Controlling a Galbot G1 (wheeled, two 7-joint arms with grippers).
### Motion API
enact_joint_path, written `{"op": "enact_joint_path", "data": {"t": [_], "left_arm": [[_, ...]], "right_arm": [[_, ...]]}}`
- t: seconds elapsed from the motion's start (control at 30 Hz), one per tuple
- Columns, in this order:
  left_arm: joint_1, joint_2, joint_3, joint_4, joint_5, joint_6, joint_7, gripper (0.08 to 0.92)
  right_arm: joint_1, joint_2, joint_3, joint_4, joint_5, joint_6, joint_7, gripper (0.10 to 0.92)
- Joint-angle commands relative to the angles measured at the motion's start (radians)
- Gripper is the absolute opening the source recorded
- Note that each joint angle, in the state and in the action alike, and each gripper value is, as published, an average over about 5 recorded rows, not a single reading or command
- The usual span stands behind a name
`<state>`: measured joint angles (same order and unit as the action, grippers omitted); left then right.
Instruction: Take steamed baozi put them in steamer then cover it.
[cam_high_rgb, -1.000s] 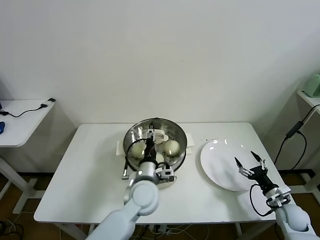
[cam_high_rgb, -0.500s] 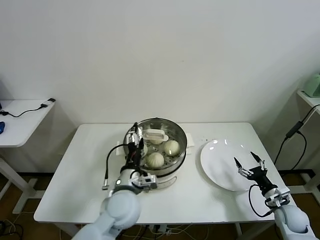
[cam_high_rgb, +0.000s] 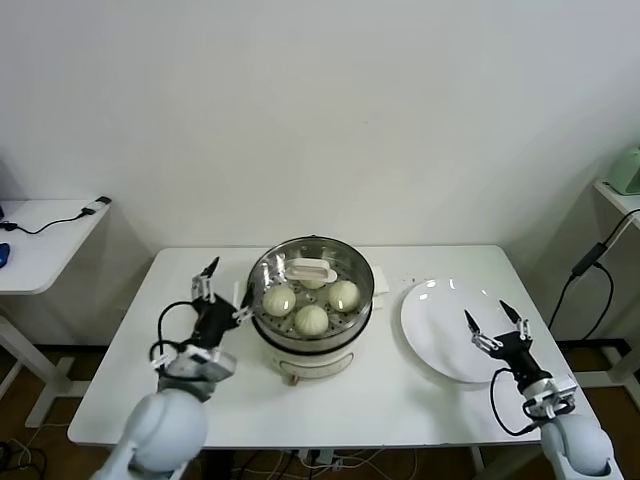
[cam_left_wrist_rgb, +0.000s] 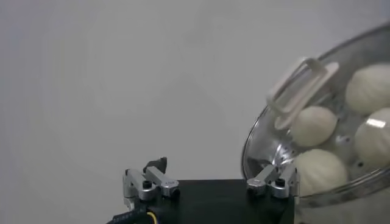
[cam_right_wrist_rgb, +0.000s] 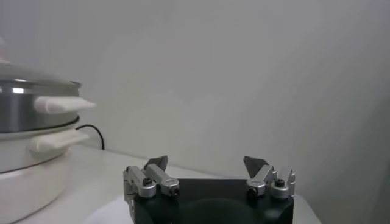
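The steamer (cam_high_rgb: 311, 305) stood mid-worktop (cam_high_rgb: 420, 400) with the cover (cam_high_rgb: 312, 285) seated level on it, its rectangular handle (cam_high_rgb: 311, 271) lying crosswise, left to right. Four steamed baozi (cam_high_rgb: 311, 320) showed beneath the glass. The left gripper (cam_high_rgb: 220, 291) hovered just left of the steamer, fingers wide and empty. The right gripper (cam_high_rgb: 496, 322) waited over the white plate (cam_high_rgb: 445, 330), fingers wide.

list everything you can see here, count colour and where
steamed baozi: four, cream-white, inside the steamer under the cover
steamer: one, shiny steel on a cream-white base, table centre
cover: one, clear glass, cream-white handle, on the steamer
plate: one, white, empty, beside the steamer on the robot's right
table: one, white, under everything
side table: one, white, far left, cables on it
left gripper: one, black, jaws open, beside the steamer
right gripper: one, black, jaws open, above the plate's edge
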<state>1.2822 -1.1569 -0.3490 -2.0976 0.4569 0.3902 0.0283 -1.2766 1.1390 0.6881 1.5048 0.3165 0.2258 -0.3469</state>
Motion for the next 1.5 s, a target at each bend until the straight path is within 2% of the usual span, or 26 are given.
{"op": "enact_joint_path", "data": {"t": [0.03, 0.33, 0.8, 1.5], "left_arm": [[0.282, -0.136, -0.407, 0.05, -0.632, -0.403, 0.097, 0.823], [0.298, -0.193, -0.425, 0.093, -0.682, -0.388, 0.143, 0.823], [0.31, -0.255, -0.406, 0.072, -0.589, -0.375, 0.104, 0.823], [0.303, -0.284, -0.376, 0.067, -0.526, -0.385, 0.085, 0.823]], "right_arm": [[-0.064, 0.039, 0.007, 0.13, -0.025, -0.007, 0.055, 0.823], [-0.128, 0.058, 0.023, 0.169, -0.02, -0.004, 0.059, 0.823], [-0.183, 0.1, 0.017, 0.22, -0.001, -0.034, 0.093, 0.823], [-0.179, 0.097, 0.004, 0.222, -0.009, -0.058, 0.116, 0.823]]}}
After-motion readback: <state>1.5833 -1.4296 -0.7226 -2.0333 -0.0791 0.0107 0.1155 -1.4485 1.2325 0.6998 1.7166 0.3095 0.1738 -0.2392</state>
